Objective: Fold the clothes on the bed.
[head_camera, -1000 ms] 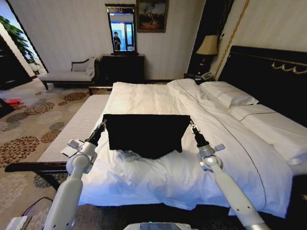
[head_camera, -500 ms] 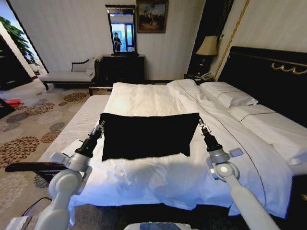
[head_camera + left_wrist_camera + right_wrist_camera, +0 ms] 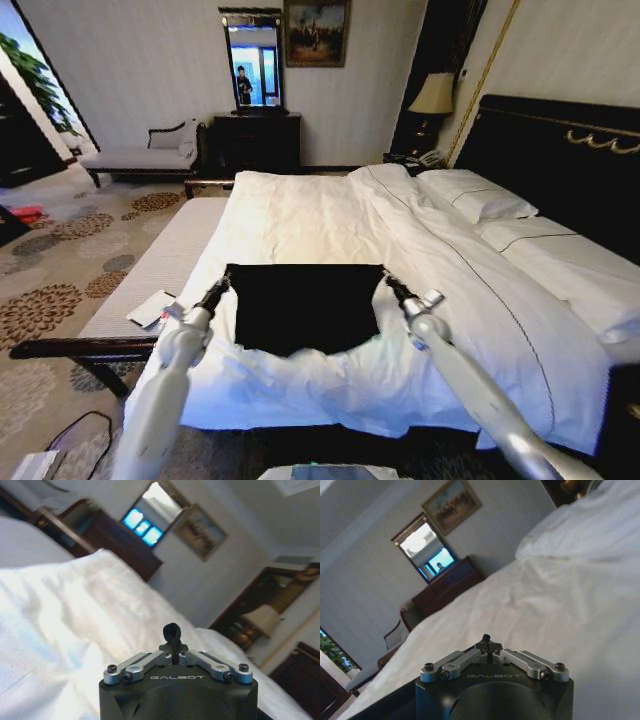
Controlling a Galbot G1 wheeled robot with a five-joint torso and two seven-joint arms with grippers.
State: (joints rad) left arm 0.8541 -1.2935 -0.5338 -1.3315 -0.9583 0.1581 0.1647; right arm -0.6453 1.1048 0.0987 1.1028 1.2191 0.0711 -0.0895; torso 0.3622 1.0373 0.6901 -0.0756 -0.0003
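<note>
Left gripper: the black left gripper [image 3: 218,291] is clenched on the top-left corner of the black soft-cloth T-shirt [image 3: 305,308]; in the left wrist view [image 3: 171,650] a curl of black cloth pokes up between its closed tips.
Right gripper: the black right gripper [image 3: 388,284] is clenched on the opposite corner, with a small nub of dark cloth between the tips in its own wrist view [image 3: 486,645].
Shirt: it hangs stretched between the two grippers over the near part of the large bed with white duvet [image 3: 330,215], top edge straight, lower edge sagging into a curve that touches the rumpled bedding.
Lettering: not visible on the side facing me.
Risk, slip: each pinch looks to catch only a small bit of cloth, so a sideways tug could pull a corner free and drop that half.
Risk, skew: if one arm lowers ahead of the other, the fold would probably land crooked.
Risk, snag: the sagging hem may drag the loose duvet and bunch underneath.
Surroundings: the dark wooden headboard [image 3: 560,160] stands well apart on the robot's right.
</note>
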